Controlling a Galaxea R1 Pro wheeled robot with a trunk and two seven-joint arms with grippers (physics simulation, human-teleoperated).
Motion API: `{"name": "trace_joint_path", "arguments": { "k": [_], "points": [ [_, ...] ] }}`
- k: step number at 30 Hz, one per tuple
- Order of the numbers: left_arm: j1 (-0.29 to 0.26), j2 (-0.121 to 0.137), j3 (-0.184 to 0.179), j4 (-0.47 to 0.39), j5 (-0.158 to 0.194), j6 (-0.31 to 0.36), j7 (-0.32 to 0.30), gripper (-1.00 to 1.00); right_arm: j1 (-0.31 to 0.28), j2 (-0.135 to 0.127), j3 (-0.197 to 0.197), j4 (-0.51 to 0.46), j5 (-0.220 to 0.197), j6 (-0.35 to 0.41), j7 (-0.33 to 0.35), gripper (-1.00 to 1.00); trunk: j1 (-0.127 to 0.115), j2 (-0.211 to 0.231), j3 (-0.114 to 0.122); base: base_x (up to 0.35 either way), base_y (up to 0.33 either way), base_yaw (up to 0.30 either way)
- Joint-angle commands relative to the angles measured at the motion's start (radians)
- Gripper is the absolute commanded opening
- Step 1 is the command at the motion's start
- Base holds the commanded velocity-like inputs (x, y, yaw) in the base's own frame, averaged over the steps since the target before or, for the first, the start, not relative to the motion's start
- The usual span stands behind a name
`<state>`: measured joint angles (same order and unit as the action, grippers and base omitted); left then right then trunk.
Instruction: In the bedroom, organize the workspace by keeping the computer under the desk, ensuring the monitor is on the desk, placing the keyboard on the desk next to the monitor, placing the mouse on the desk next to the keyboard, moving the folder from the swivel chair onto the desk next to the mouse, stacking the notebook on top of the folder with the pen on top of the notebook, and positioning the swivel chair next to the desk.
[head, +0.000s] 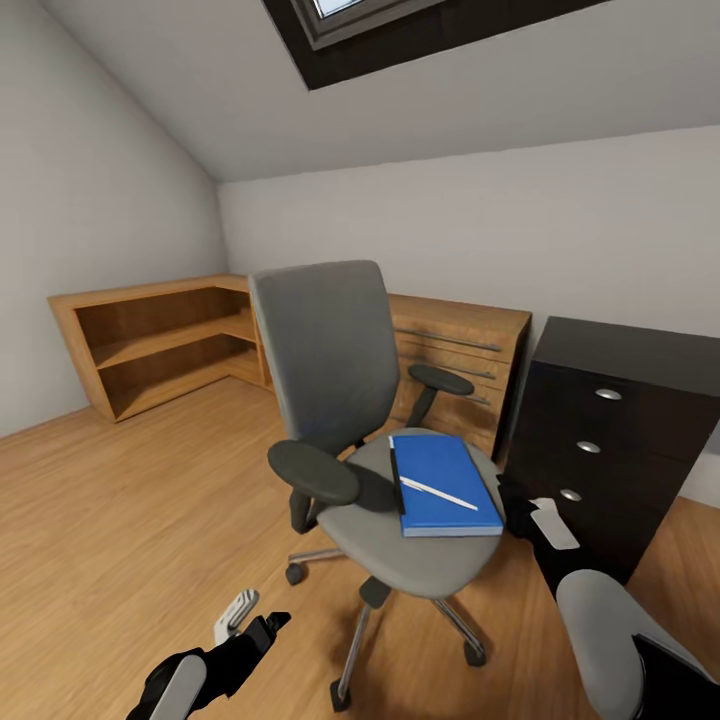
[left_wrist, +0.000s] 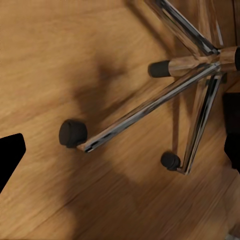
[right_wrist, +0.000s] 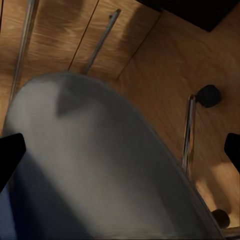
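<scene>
The grey swivel chair (head: 330, 370) stands mid-floor, with the blue folder (head: 445, 475) flat on its seat. A slim pale pen (head: 438, 492) lies on the folder. A thin dark slab (head: 396, 478) lies along the folder's left edge; I cannot tell whether it is the notebook. My right gripper (head: 535, 512) hovers open just right of the seat; the right wrist view looks down on the seat's grey edge (right_wrist: 100, 165). My left gripper (head: 250, 618) is open, low at the chair's front left, over the chrome base (left_wrist: 150, 105). The desk, monitor, keyboard, mouse and computer are out of view.
A black drawer cabinet (head: 620, 430) stands close to the chair's right. Behind the chair is a wooden drawer unit (head: 470, 350), and low wooden shelves (head: 150, 345) run along the left wall. Black casters (left_wrist: 73, 133) sit on the wood floor (head: 120, 520).
</scene>
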<state>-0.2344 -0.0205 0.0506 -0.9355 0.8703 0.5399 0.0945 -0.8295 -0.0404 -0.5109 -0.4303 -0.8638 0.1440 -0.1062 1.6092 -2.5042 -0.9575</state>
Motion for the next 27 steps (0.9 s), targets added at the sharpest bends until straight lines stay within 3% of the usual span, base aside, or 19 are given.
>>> {"name": "trace_joint_path", "arguments": {
  "k": [1, 6, 16, 27],
  "points": [
    [0.0, -0.001, 0.003, -0.002, 0.011, 0.006, 0.009, 1.0, 0.0, 0.001, -0.002, -0.002, -0.008, 0.005, -0.005, 1.0, 0.0, 0.0, -0.001, 0.016, 0.0, 0.0],
    [0.0, 0.0, 0.003, -0.002, 0.011, 0.006, 0.009, 1.0, 0.001, 0.002, -0.002, -0.002, -0.008, 0.005, -0.004, 1.0, 0.0, 0.0, -0.001, 0.059, 0.005, 0.0],
    [0.0, -0.001, 0.002, -0.002, 0.008, 0.006, 0.009, 1.0, 0.003, 0.003, 0.0, -0.002, -0.007, 0.005, -0.004, 1.0, 0.0, 0.0, -0.001, 0.27, 0.106, 0.0],
    [0.0, -0.001, 0.003, -0.003, 0.008, 0.006, 0.008, 1.0, 0.003, 0.004, 0.0, -0.002, -0.006, 0.005, -0.004, 1.0, 0.0, 0.0, -0.001, 0.083, 0.066, 0.0]
  ]
}}
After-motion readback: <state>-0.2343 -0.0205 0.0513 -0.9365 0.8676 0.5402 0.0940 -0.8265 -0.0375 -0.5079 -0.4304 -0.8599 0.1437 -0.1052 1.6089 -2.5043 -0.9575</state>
